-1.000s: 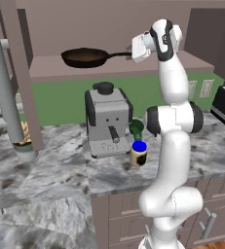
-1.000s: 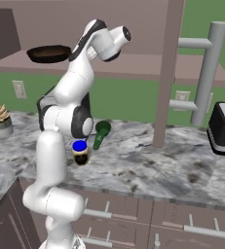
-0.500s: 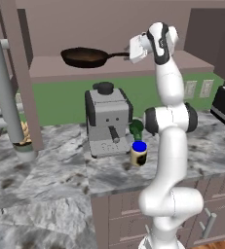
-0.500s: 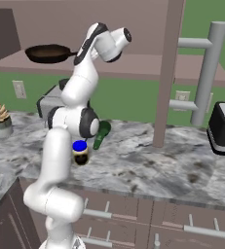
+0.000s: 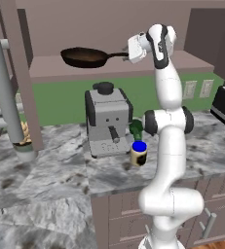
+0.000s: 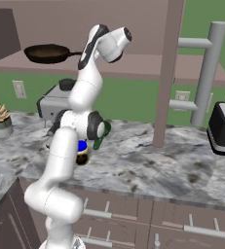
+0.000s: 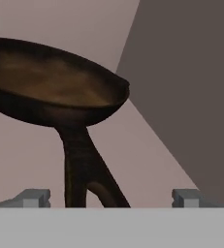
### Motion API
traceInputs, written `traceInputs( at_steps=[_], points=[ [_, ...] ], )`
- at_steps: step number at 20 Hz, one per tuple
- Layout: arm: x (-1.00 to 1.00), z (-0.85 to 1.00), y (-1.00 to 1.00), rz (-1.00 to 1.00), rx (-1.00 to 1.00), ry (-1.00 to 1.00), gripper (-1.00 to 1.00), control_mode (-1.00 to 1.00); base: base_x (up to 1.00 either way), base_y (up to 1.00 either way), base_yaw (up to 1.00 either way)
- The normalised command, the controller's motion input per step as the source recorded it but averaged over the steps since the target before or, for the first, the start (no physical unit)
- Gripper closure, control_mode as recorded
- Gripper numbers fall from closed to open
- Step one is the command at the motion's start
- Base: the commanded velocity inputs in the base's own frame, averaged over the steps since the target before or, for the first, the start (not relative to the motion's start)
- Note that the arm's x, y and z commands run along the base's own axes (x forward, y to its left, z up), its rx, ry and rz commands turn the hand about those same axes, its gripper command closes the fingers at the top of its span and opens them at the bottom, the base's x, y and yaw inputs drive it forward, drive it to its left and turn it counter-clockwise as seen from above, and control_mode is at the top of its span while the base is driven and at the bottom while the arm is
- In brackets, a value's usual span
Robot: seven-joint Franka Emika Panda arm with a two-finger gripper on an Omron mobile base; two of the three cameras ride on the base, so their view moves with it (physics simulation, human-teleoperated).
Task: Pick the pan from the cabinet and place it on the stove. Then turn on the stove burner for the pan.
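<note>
A: From the left base camera, where is the pan [image 5: 85, 57]?

B: On the open shelf of the cabinet [image 5: 109, 68], bowl to the left, long handle running rightward, level with the shelf. The gripper [image 5: 129, 50] sits right at the handle's free end, so the pan lies straight ahead of the fingers along that axis

A: And from the right base camera?

B: Same layout from the other side. The pan [image 6: 48, 52] rests on the cabinet [image 6: 133, 65] shelf, and its handle points toward the hand at the top of the arm; handle tip and hand look as good as touching, though I can't tell contact from here

A: The hand camera?

B: The pan [image 7: 50, 85] sits dead ahead, its handle coming down toward the lens between the two fingertips [image 7: 33, 198]. The jaws stand wide apart, one either side of the handle, gripping nothing yet. I'd judge the coming move is to close across the handle, whose length runs along the approach line
</note>
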Motion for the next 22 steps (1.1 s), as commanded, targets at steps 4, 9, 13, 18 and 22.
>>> traceInputs(
  at_steps=[4, 9, 13, 18, 22],
  points=[
    [0.05, -0.10, 0.01, 0.05, -0.04, 0.00, -1.00, -1.00, 0.00, 0.00, 0.00],
    [0.05, -0.13, 0.08, 0.03, -0.07, 0.00, 1.00, -1.00, 0.00, 0.00, 0.00],
    [0.01, -0.15, 0.03, 0.04, -0.05, 0.00, 1.00, -1.00, 0.00, 0.00, 0.00],
    [-0.08, -0.07, 0.00, 0.02, 0.00, 0.00, 1.00, -1.00, 0.00, 0.00, 0.00],
    [-0.29, 0.00, 0.00, 0.00, 0.00, -0.08, 1.00, -1.00, 0.00, 0.00, 0.00]
  ],
)
